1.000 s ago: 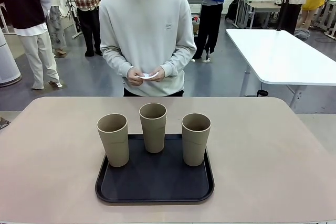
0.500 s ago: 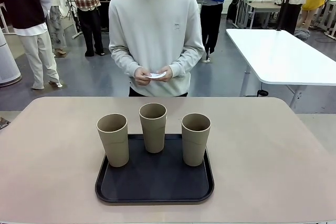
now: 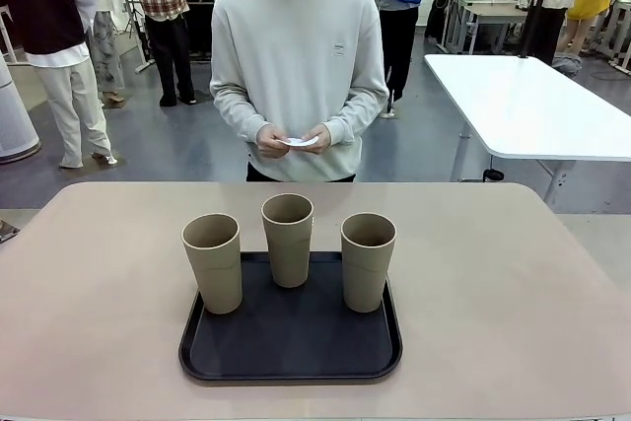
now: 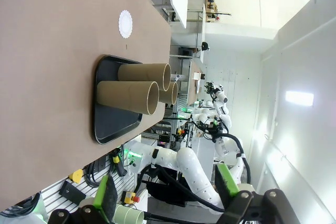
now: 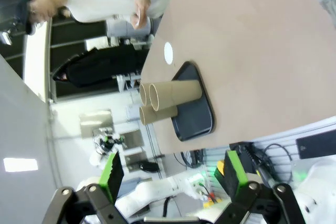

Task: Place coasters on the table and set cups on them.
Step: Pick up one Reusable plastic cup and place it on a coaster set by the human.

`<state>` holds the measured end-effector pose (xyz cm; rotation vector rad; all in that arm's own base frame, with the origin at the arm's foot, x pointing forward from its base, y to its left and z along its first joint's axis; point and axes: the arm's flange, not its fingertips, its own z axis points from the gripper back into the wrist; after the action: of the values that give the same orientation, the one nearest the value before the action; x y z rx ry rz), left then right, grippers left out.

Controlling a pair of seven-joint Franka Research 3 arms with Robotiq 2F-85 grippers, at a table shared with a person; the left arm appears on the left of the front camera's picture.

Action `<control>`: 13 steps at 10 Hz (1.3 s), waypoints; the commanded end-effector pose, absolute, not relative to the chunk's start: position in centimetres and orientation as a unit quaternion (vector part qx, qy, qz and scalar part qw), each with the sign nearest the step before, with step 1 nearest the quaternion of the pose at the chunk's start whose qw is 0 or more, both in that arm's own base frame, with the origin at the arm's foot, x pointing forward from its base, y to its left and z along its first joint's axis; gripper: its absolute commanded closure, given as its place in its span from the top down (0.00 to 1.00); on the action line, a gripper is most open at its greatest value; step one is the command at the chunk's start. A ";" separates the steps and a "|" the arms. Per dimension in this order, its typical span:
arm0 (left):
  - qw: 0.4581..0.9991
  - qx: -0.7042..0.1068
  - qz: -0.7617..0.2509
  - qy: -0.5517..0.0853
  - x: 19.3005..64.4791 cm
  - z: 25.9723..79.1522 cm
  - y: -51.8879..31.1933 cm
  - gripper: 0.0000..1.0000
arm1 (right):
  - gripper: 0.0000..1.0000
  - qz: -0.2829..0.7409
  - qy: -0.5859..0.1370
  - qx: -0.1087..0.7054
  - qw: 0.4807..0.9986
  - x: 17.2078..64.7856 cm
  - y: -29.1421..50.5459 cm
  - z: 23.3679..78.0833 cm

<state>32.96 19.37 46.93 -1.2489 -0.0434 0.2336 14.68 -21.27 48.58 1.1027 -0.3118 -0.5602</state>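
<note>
Three tan cups stand upright on a black tray on the beige table. At the far side a person holds white coasters in both hands, above the table's edge. One coaster lies flat on the table just beyond the tray, toward the person; the right wrist view shows this coaster too. My left gripper is open and empty, far from the cups. My right gripper is likewise open and empty, well back from the cups.
A white rectangular table stands behind at the right. Several people stand farther back in the room. Bare tabletop lies to both sides of the tray.
The person has shifted slightly to the right and straightened up, the hands with the coasters moving along. The cups and tray have not moved.
</note>
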 end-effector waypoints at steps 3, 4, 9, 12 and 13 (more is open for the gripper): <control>0.801 -0.588 0.109 -0.023 32.9 47.0 19.5 1.00 | 1.00 -0.081 -0.250 0.318 0.911 23.7 -19.7 58.1; 0.801 -0.588 0.109 -0.023 32.9 47.0 19.5 1.00 | 1.00 0.001 -0.269 0.273 0.924 24.9 -16.8 58.9; 0.801 -0.588 0.109 -0.023 32.9 47.0 19.5 1.00 | 1.00 0.235 -0.184 0.127 0.946 24.6 -2.9 55.2; 0.801 -0.588 0.109 -0.023 32.9 47.0 19.5 1.00 | 1.00 0.281 -0.134 0.093 0.946 23.9 1.3 52.4; 0.801 -0.588 0.109 -0.023 32.9 47.0 19.5 1.00 | 1.00 0.273 -0.158 0.109 0.943 24.2 -0.3 54.6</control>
<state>32.97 19.39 46.87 -1.2494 -0.0421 0.2352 24.21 1.26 54.54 0.2040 -0.2954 0.5936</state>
